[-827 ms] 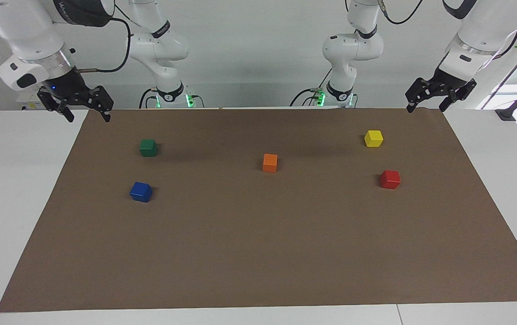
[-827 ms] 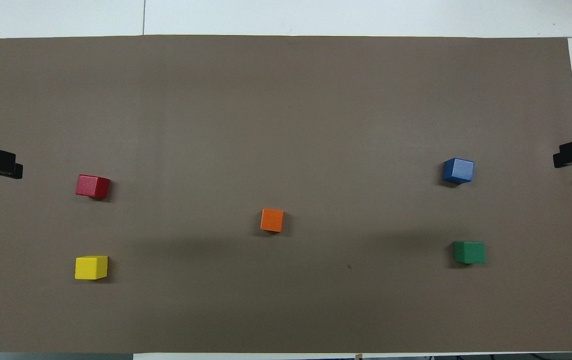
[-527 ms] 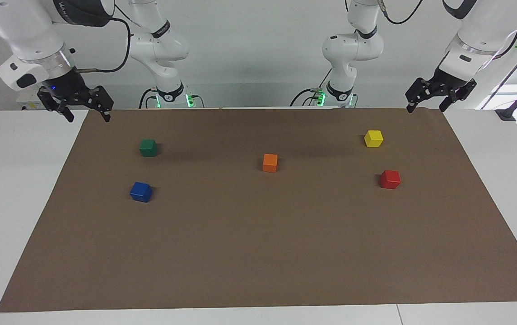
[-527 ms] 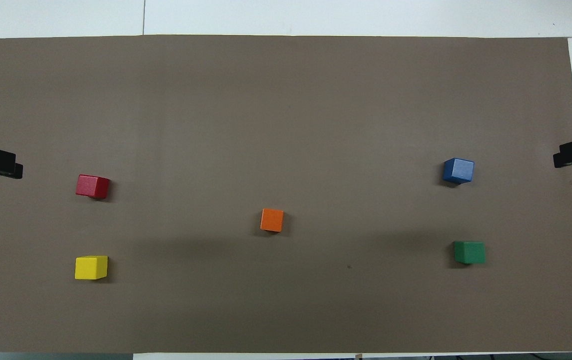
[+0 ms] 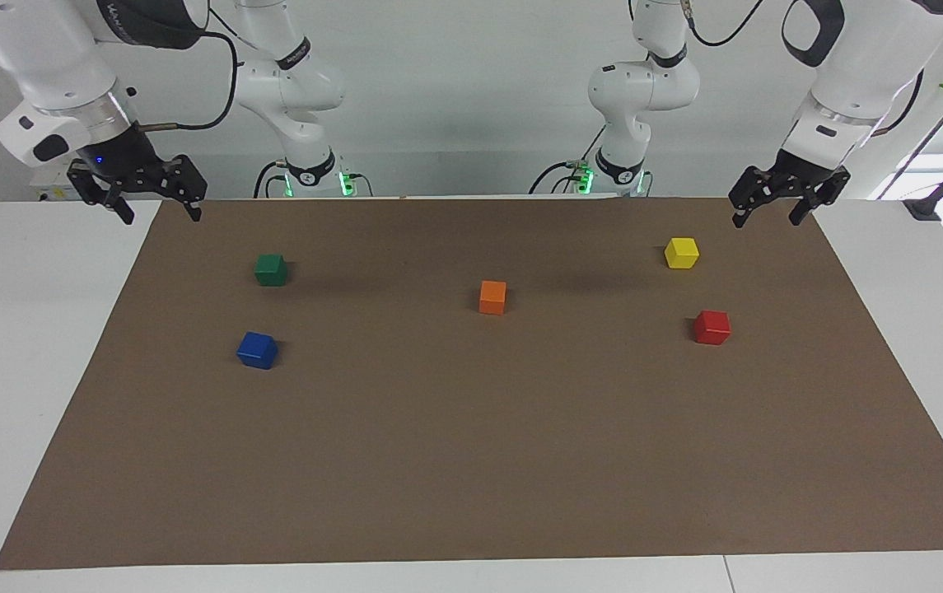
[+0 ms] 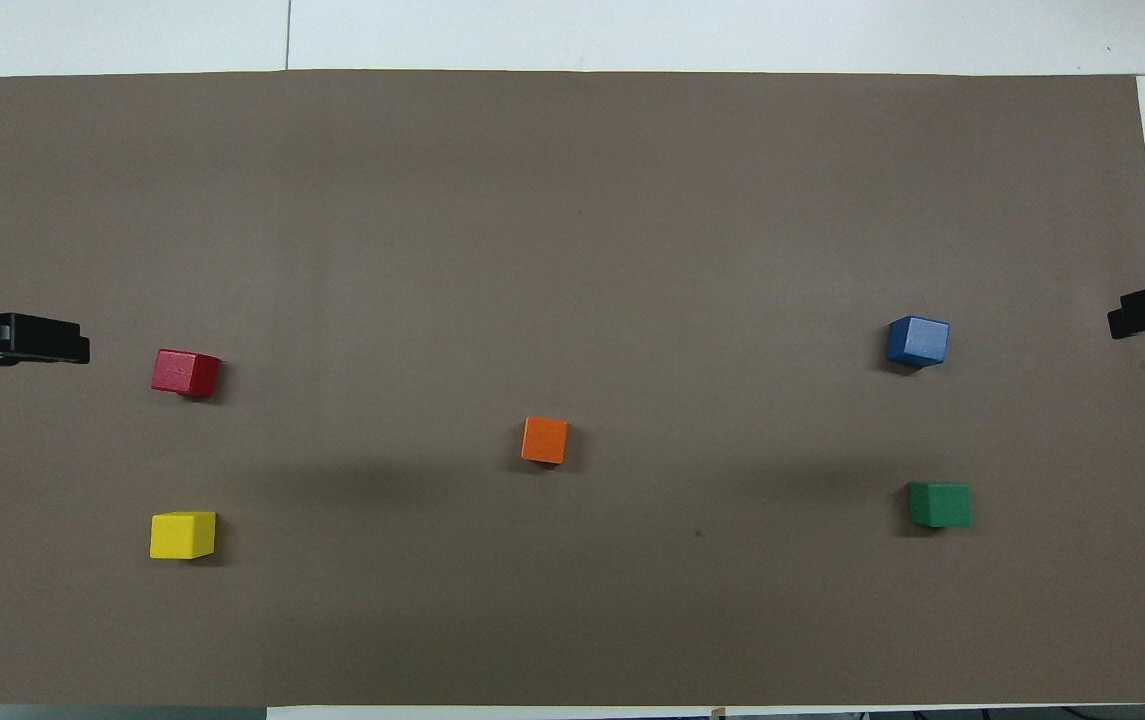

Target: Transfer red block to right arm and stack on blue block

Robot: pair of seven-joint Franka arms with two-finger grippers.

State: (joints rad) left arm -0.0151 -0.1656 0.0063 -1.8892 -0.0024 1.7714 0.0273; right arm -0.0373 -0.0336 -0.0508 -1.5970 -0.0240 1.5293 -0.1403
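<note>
Left gripper (image 5: 777, 206): raised over the middle of our mat's (image 5: 471, 461) left edge, fingers spread wide, holding nothing.
Right gripper (image 5: 142, 200): we wait, fingers wide, empty.
Yellow block (image 5: 681, 252): nearest us.
Red block (image 5: 711, 327): on the mat, farther out than the yellow, at the left arm's end of the desk (image 5: 18, 346).
Blue block (image 5: 257, 349): at the right arm's end.
Writing: partial lettering on our right arm (image 5: 67, 74), unreadable.
</note>
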